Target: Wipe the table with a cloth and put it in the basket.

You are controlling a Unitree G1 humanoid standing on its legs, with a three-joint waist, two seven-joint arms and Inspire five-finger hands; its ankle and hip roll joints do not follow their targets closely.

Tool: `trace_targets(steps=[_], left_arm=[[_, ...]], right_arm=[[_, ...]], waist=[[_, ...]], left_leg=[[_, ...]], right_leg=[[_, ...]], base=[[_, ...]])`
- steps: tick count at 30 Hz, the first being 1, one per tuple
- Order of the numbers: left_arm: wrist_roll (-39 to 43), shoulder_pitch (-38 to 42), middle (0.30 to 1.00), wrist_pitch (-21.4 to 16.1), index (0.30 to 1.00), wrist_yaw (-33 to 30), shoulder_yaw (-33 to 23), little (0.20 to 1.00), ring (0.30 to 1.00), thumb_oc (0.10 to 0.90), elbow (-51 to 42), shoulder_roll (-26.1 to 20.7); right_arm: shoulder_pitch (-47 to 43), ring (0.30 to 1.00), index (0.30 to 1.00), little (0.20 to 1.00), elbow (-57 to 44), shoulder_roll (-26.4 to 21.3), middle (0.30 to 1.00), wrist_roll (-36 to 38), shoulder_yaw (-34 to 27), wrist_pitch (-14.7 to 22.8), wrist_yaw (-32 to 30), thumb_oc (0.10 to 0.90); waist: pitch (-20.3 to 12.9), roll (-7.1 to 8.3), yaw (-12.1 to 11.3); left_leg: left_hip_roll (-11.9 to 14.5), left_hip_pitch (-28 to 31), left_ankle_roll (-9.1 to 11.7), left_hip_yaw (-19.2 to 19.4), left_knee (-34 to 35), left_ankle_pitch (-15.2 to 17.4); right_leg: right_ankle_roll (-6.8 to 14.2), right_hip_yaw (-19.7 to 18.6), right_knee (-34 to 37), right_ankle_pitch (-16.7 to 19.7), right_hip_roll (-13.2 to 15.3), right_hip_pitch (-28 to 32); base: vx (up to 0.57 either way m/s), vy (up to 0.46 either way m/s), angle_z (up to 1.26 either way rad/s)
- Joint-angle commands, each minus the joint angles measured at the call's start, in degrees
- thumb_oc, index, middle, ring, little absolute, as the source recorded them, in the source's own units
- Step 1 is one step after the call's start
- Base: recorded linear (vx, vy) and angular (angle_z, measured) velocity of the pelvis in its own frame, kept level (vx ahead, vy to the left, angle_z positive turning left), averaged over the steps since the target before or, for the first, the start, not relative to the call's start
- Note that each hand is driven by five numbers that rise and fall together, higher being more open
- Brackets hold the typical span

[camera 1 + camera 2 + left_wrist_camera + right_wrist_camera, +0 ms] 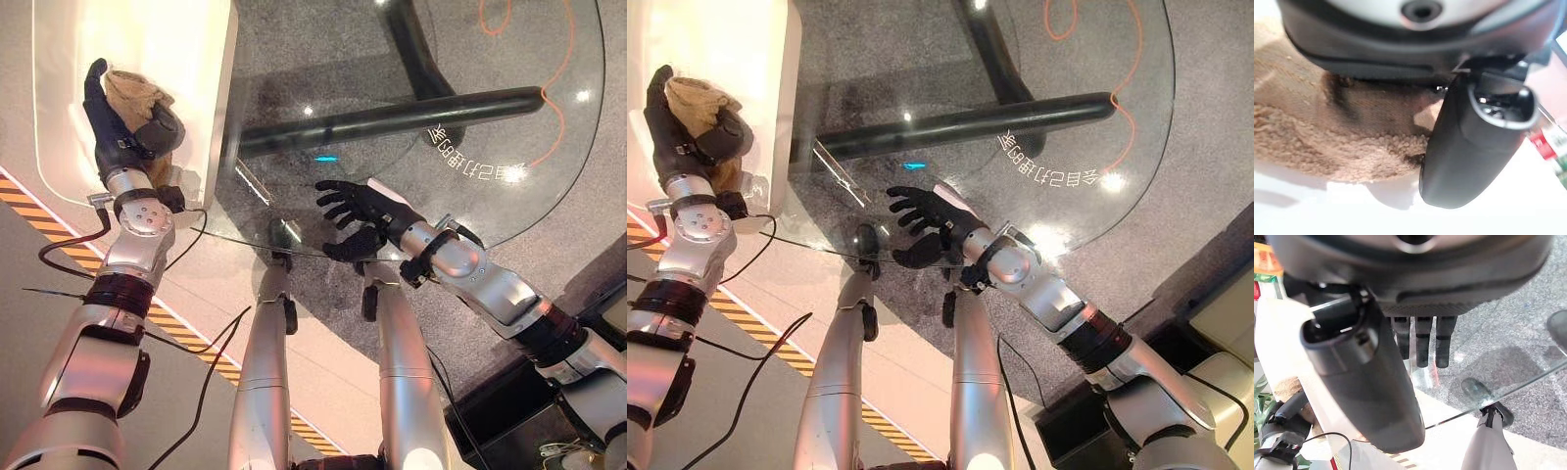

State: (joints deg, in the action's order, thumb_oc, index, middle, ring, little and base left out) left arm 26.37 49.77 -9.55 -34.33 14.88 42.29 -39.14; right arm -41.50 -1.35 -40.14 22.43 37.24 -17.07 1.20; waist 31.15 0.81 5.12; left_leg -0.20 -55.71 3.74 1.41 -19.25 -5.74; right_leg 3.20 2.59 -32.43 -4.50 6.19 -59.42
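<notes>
I see my left hand point(118, 132) open around the tan cloth point(132, 93) in the white basket point(211, 117), while my right hand point(358, 211) hovers with fingers spread above the glass table point(490, 147).

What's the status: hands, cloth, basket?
Left hand open around tan cloth, in the white basket. Right hand open above the glass table, holding nothing. Nothing in the way.

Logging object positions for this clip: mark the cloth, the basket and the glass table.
cloth point(125, 90), left eye view, top fold.
basket point(217, 108), left eye view, right wall.
glass table point(411, 196), left eye view, bare top.
</notes>
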Motion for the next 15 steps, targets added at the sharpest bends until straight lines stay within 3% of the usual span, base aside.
trace_targets(steps=[1, 10, 15], left_arm=[[1.86, -2.09, 0.900, -2.58, 0.900, 0.91, -2.64, 0.900, 0.900, 0.800, 1.24, 2.57], [0.93, -10.73, 0.900, -6.85, 0.900, 2.52, -7.41, 0.900, 0.900, 0.800, -5.10, 1.01], [1.65, -18.66, 0.900, -9.72, 0.900, 3.46, -12.56, 0.900, 0.900, 0.800, -14.10, 3.35]], right_arm=[[3.54, 0.900, 0.900, 0.900, -3.42, 1.10, 0.900, -1.23, 0.12, 1.15, 0.98, 0.800], [9.87, 0.900, 0.900, 0.900, -8.29, -0.09, 0.900, -2.77, -3.17, 1.13, 1.15, 0.800], [15.11, 0.900, 0.900, 0.900, -11.47, 1.07, 0.900, -6.23, -5.72, 1.46, 1.95, 0.800]], waist=[[-1.36, 0.39, -0.61], [-1.36, -0.37, -1.53], [-1.36, -0.86, -2.67]], left_leg=[[-3.14, 0.99, -0.91, 6.31, -6.01, 6.77], [-3.35, 5.24, -1.25, 5.94, -4.77, 7.34], [-3.78, 8.35, -1.54, 5.08, -3.99, 7.89]], right_leg=[[2.26, 1.74, 11.16, 6.46, -2.73, 3.06], [2.12, 2.59, 12.11, 5.79, -2.11, 7.53], [1.85, 3.41, 12.15, 4.59, -1.99, 11.01]], base=[[-0.01, -0.033, 0.00], [-0.02, -0.042, 0.00], [-0.04, -0.066, -0.01]])
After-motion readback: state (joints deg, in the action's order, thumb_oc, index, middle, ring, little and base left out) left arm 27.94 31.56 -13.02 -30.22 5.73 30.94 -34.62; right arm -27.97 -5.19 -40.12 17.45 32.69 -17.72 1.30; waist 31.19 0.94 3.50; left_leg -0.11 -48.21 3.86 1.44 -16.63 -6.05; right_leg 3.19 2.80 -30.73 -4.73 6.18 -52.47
